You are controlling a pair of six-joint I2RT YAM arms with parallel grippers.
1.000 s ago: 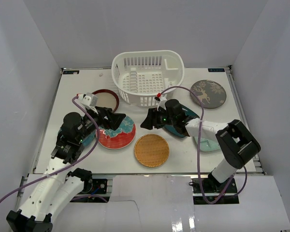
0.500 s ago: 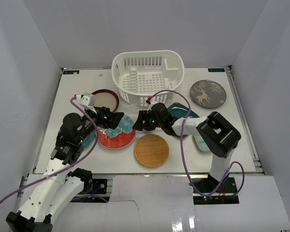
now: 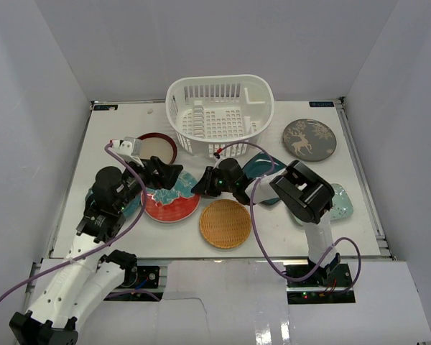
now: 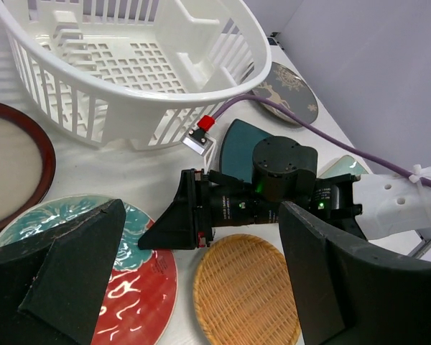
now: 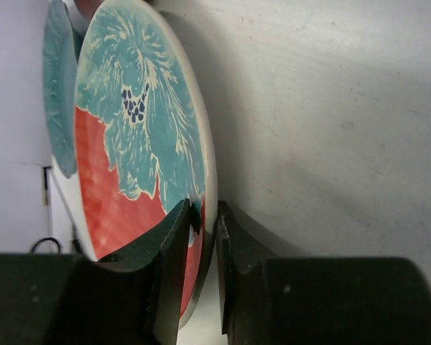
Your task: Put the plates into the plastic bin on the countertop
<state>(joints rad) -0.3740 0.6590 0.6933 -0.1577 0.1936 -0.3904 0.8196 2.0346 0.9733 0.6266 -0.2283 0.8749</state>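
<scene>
Item 1. Right tool (image 5: 203, 214): lies low over the surface (image 3: 108, 136), turned on its side. Its two fingers (image 5: 174, 244) stand nearly together, pinching the rim of the red-and-teal plate (image 3: 171, 205), one finger on the painted face and one beneath.

Item 2. Red-and-teal plate: caught by its edge in the right tool and lying on the surface, outside the plastic bin (image 4: 129, 122). The bin is empty.

Item 3. Left tool (image 4: 201, 215): fingers spread wide, holding nothing. It hangs over the same plate and faces the right tool's tip from the opposite side.

Item 4. Plastic bin: white with slotted walls. It stands upright on the surface beyond both tools, nearer the right tool's wrist than its tip.

Item 5. Tan woven plate (image 3: 225, 223): flat on the surface, just beside the right tool on the side toward the arm bases, apart from the fingers.

Item 6. Dark teal square plate (image 3: 264, 165): behind the right tool, partly covered by that arm.

Item 7. Maroon-rimmed cream plate (image 3: 158, 147): flat, just beyond the left tool and close to the bin wall.

Item 8. Teal scalloped plate (image 5: 57, 108): past the held plate from the right tool and close beside it. It is mostly hidden by the left arm in the top view.

Item 9. Grey plate with white deer (image 3: 309, 139): well apart from both tools.

Item 10. Pale mint plate (image 3: 341, 201): behind the right arm's elbow, well apart from its tool
</scene>
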